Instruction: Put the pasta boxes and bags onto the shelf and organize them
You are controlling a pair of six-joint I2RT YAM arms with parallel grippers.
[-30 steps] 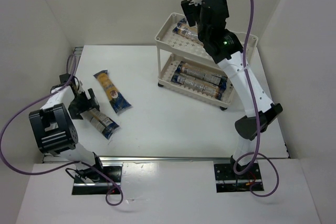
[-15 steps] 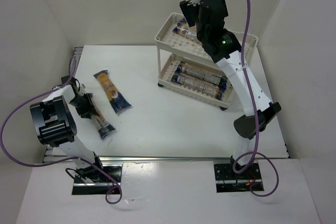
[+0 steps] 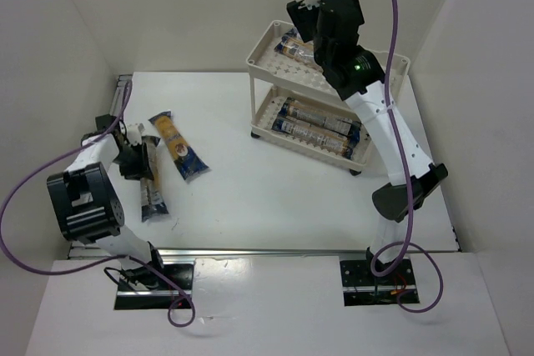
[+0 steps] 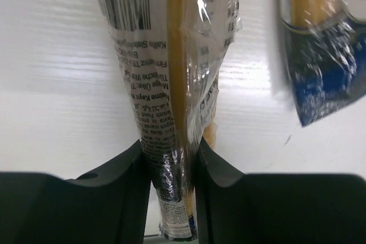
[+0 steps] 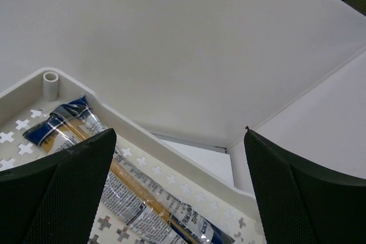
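My left gripper (image 3: 136, 159) is shut on a pasta bag (image 3: 151, 183) near the table's left edge. In the left wrist view the jaws of this gripper (image 4: 171, 170) pinch the clear, yellow-filled bag (image 4: 166, 72) around its middle. A second pasta bag (image 3: 178, 147) lies on the table just to the right, and its blue end (image 4: 323, 78) shows blurred. The cream two-tier shelf (image 3: 265, 46) stands at the back right. One bag (image 3: 294, 45) lies on its top tier and two bags (image 3: 321, 113) on the lower tier. My right gripper (image 3: 322, 6) hovers open above the top tier's bag (image 5: 134, 201).
White walls close in the table on the left, back and right. The shelf's rim (image 5: 171, 152) and a corner post (image 5: 50, 79) lie just below my right fingers (image 5: 57, 198). Purple cables loop from both arms.
My left gripper has shut on the near pasta bag and swung it from a diagonal lie to almost straight toward the front. The right arm has hardly moved.
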